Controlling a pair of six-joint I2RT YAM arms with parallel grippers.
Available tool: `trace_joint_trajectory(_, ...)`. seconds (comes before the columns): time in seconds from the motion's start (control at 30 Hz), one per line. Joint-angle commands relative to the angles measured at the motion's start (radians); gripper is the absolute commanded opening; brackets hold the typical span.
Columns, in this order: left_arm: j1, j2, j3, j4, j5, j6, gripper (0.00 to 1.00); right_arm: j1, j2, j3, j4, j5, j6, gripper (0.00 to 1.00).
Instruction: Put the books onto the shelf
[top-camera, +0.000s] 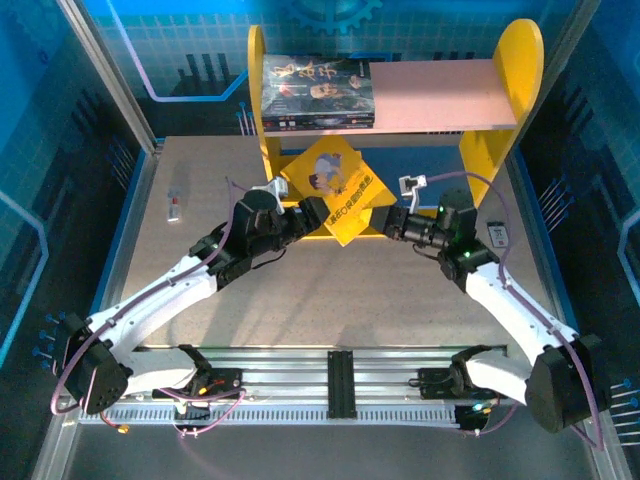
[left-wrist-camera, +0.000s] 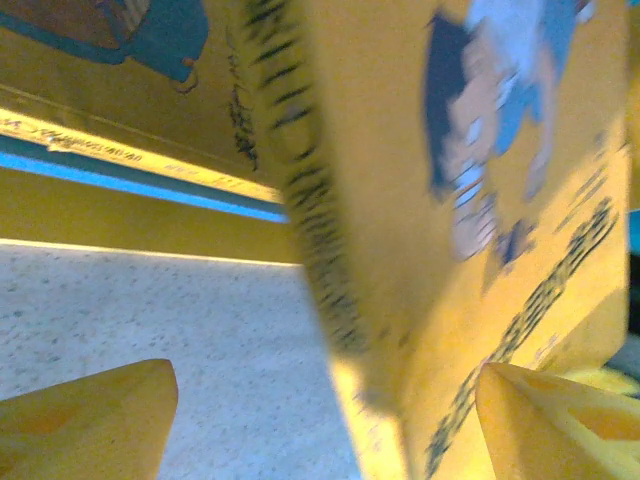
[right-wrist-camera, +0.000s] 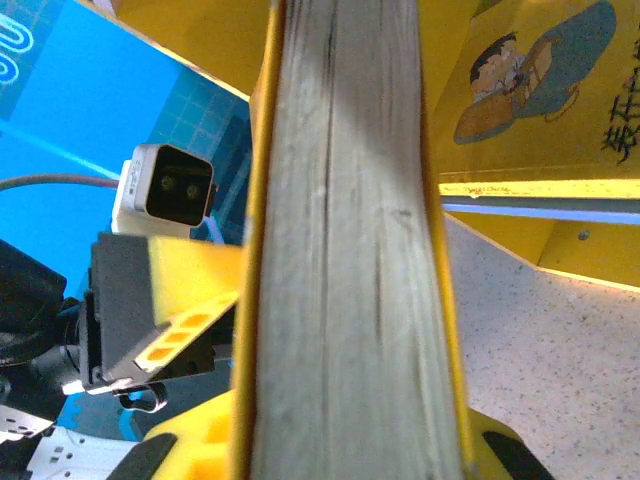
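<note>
Fingers of the right gripper (top-camera: 384, 222) are clamped on the page edge of a yellow book (top-camera: 340, 190), which is held tilted just in front of the shelf (top-camera: 440, 95), with the table (top-camera: 300, 290) beneath. The left gripper (top-camera: 320, 212) is seen with its jaws spread wide at the same book's opposite edge. A dark book (top-camera: 318, 92) is laid flat on the shelf's upper tier.

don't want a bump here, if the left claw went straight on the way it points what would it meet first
The thin yellow cartoon-cover paperback, gripped by the right claw; its edge stands between the open fingers of the left claw. Past it probably the yellow-sided shelf, though depth is unclear.
</note>
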Motion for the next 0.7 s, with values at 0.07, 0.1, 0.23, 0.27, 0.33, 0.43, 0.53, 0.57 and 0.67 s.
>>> trace_joint_trajectory(0.07,0.022,-0.061,0.049,-0.141,0.001,0.099,0.80,-0.057,0.075,0.182,-0.202,-0.141,-0.272,0.02)
trace_joint_trajectory(0.1,0.024,-0.068,0.052,-0.158,-0.005,0.108,0.80,-0.069,0.098,0.207,-0.227,-0.164,-0.300,0.02)
trace_joint_trajectory(0.23,0.029,-0.106,0.058,-0.228,-0.046,0.143,0.80,-0.111,0.182,0.289,-0.309,-0.215,-0.397,0.02)
trace_joint_trajectory(0.27,0.029,-0.121,0.058,-0.249,-0.060,0.150,0.80,-0.121,0.207,0.313,-0.333,-0.227,-0.430,0.02)
trace_joint_trajectory(0.33,0.032,-0.147,0.054,-0.279,-0.080,0.157,0.80,-0.136,0.253,0.364,-0.391,-0.240,-0.483,0.02)
trace_joint_trajectory(0.43,0.038,-0.194,0.036,-0.321,-0.112,0.161,0.80,-0.160,0.320,0.426,-0.454,-0.258,-0.547,0.02)
trace_joint_trajectory(0.53,0.049,-0.231,0.016,-0.349,-0.131,0.161,0.81,-0.177,0.386,0.481,-0.482,-0.298,-0.586,0.03)
trace_joint_trajectory(0.57,0.055,-0.240,0.012,-0.359,-0.135,0.161,0.80,-0.179,0.412,0.505,-0.497,-0.319,-0.605,0.03)
trace_joint_trajectory(0.67,0.066,-0.258,0.000,-0.376,-0.138,0.158,0.81,-0.179,0.486,0.563,-0.526,-0.357,-0.641,0.03)
